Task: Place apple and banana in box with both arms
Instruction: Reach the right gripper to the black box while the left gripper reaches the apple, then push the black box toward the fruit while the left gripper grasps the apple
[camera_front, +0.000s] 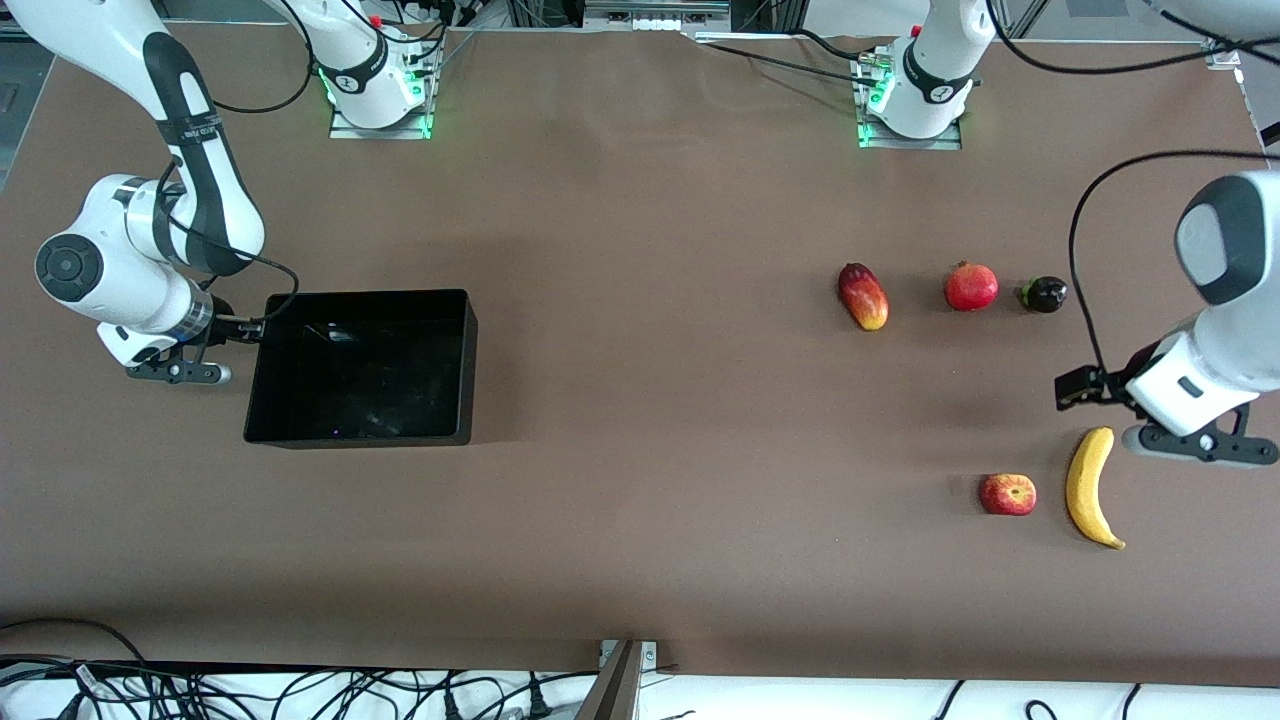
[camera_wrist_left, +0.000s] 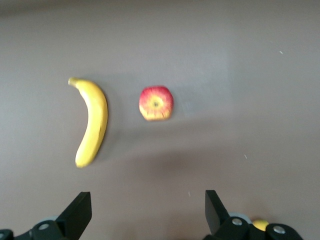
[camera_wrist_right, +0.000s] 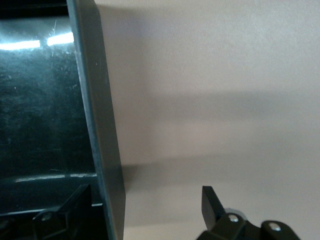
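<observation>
The banana (camera_front: 1089, 487) and the apple (camera_front: 1008, 494) lie side by side on the brown table toward the left arm's end. Both show in the left wrist view, banana (camera_wrist_left: 92, 122) and apple (camera_wrist_left: 156, 103). My left gripper (camera_front: 1190, 447) is open and empty (camera_wrist_left: 146, 215), over bare table beside the banana's upper tip. The black box (camera_front: 360, 438) stands empty toward the right arm's end. My right gripper (camera_front: 178, 372) is open and empty (camera_wrist_right: 147, 210), at the box's end wall (camera_wrist_right: 100, 125). One finger shows over the box's inside, the other over the table.
A red-yellow mango (camera_front: 863, 296), a red pomegranate (camera_front: 971, 287) and a small dark fruit (camera_front: 1043, 294) lie in a row farther from the front camera than the apple. Cables run along the table's near edge.
</observation>
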